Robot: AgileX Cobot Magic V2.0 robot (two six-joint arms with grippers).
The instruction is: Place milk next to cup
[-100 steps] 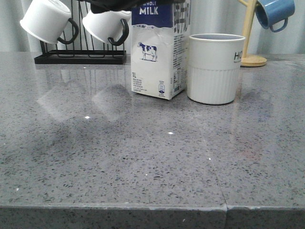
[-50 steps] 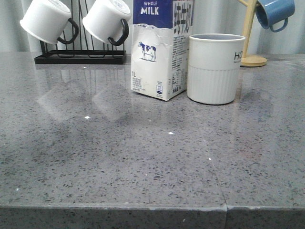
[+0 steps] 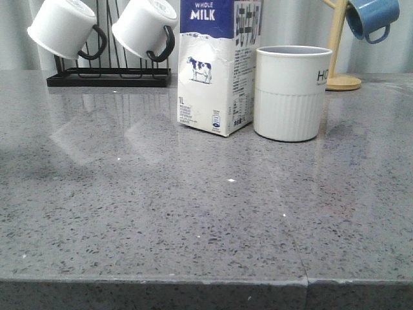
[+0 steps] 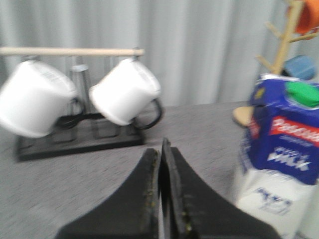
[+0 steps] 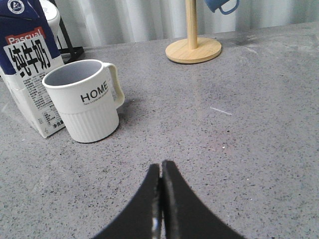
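The milk carton (image 3: 218, 64) stands upright just left of the HOME cup (image 3: 288, 92), far from the worktop (image 3: 193, 213) front edge. Left claw (image 4: 160, 149) and right claw (image 5: 161, 169) are both clenched, holding nothing.

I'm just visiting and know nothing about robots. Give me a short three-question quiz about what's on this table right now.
1. True or false: the milk stands upright on the table.
2. Which is closest to the milk? A) the blue mug B) the cup C) the wooden stand
3. Fill in: the cup's lettering, seen from the right wrist, reads ____.

Key: 1 true. 2 B; from the front they look almost touching. 3 HOME. Bonus: the left hand and right hand are both shut, holding nothing.
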